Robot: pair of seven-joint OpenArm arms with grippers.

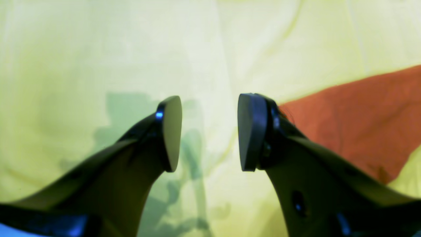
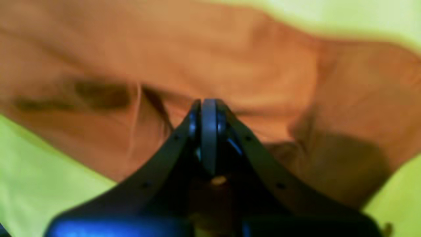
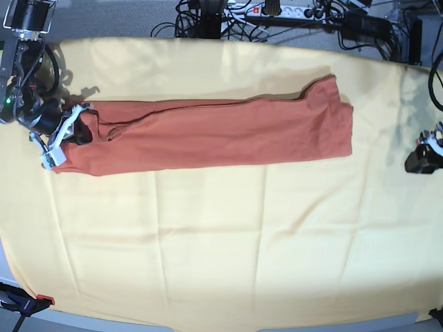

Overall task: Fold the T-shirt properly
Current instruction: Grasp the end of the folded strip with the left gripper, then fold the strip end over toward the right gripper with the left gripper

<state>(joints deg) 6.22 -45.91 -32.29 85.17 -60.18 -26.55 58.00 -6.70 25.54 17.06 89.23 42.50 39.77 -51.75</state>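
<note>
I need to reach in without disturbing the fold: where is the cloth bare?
Bare yellow cloth spans everything below the T-shirt, and a narrower strip lies above it. Crowded: the shirt's end where the right claw is shut on fabric, and the edge by the open left claw.

place: you're at a lab bench
evidence: power strip [image 3: 277, 10], tangled cables [image 3: 201, 24] (back edge), clamped yellow cloth [image 3: 221, 263]

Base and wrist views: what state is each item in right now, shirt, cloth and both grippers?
T-shirt: folded into a long band, lying flat across the cloth.
Yellow cloth: spread out, lightly creased.
Right gripper: shut on the T-shirt's end.
Left gripper: open, empty, above the yellow cloth beside the shirt.
</note>
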